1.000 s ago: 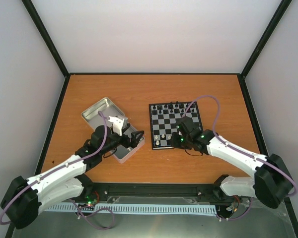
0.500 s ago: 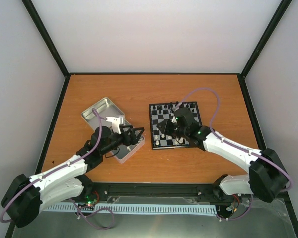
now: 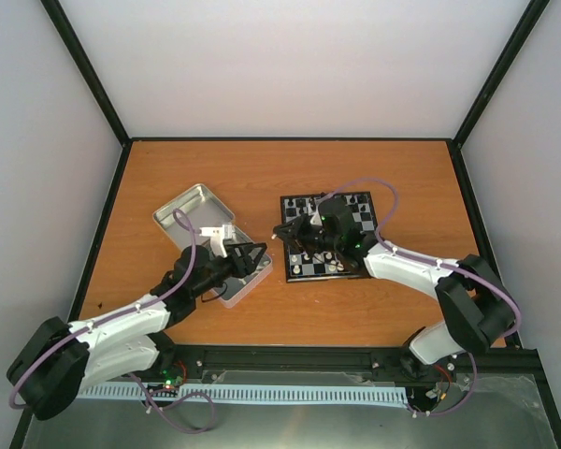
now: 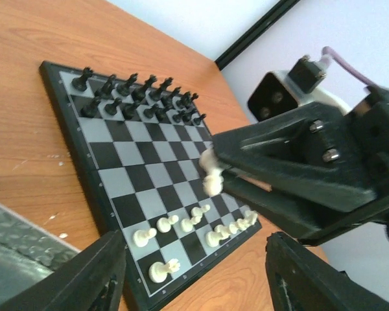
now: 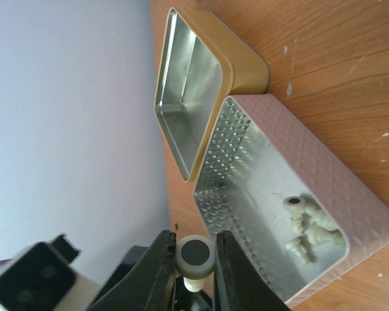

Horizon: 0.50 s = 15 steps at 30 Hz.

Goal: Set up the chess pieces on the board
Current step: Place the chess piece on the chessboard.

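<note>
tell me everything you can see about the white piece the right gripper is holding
The white piece is a small cream chess figure that looks like plastic. The right wrist view shows its underside, a round base with a dark grey disc in the middle. The right gripper pinches it on two sides, and nothing else touches it. In the left wrist view it hangs over the middle rows of the board and seems lifted clear of the squares. Its type is too blurred to tell.

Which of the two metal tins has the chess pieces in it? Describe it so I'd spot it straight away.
On the wooden table, left of the chessboard, lie two open silver tins. Take the tin nearer the arms: unlike its smooth, empty neighbour, its inner walls are dimpled and it holds a few cream chess pieces.
</note>
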Each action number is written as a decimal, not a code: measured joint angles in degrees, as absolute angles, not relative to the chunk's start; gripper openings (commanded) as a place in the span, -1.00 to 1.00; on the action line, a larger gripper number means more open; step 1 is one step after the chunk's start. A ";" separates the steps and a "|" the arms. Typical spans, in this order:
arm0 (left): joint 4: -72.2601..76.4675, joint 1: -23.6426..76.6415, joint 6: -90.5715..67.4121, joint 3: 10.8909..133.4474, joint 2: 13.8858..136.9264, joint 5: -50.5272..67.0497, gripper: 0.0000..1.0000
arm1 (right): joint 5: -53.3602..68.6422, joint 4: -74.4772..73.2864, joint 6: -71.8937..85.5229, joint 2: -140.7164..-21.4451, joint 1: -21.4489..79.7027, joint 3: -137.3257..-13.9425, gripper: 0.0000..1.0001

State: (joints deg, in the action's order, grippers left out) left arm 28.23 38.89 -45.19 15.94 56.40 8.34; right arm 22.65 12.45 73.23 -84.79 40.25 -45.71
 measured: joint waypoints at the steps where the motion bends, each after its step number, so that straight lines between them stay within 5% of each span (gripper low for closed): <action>1: 28.75 38.89 -45.34 15.59 56.86 8.08 0.10 | 23.11 13.10 74.70 -84.93 40.27 -45.71 -0.73; 10: 37.12 38.89 -46.13 14.17 61.76 9.23 0.03 | 26.98 16.05 84.47 -86.80 40.99 -46.57 -0.73; 15: 39.81 38.89 -45.60 13.54 61.69 9.21 -0.24 | 28.95 17.52 87.66 -87.68 41.15 -46.57 -0.74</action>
